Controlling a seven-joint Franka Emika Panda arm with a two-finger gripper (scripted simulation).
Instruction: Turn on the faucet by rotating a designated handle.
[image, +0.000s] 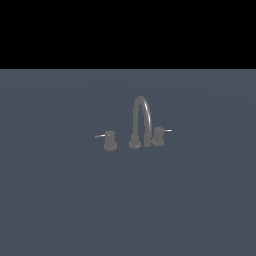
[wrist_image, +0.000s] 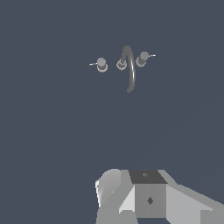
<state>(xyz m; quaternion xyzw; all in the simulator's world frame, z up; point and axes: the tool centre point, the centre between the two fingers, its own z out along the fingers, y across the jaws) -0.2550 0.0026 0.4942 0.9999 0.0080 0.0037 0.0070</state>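
The faucet (image: 141, 117) is a small dull-grey set on the flat blue-grey floor, with a tall arched spout between two stubby knobs. The handle (image: 159, 135) is the knob on the exterior view's right, with a thin bright lever rod (image: 167, 130) pointing outward. The twin knob (image: 110, 140) with a flared base stands on the left. In the wrist view the faucet (wrist_image: 128, 65), the handle (wrist_image: 142, 59) and the twin knob (wrist_image: 101, 64) are small and far off. Only a white-and-grey part of my gripper's body (wrist_image: 146, 197) shows there. Its fingers are not visible. The arm is not in the exterior view.
The blue-grey floor (image: 60, 200) stretches all around the faucet. A black band fills the top of the exterior view.
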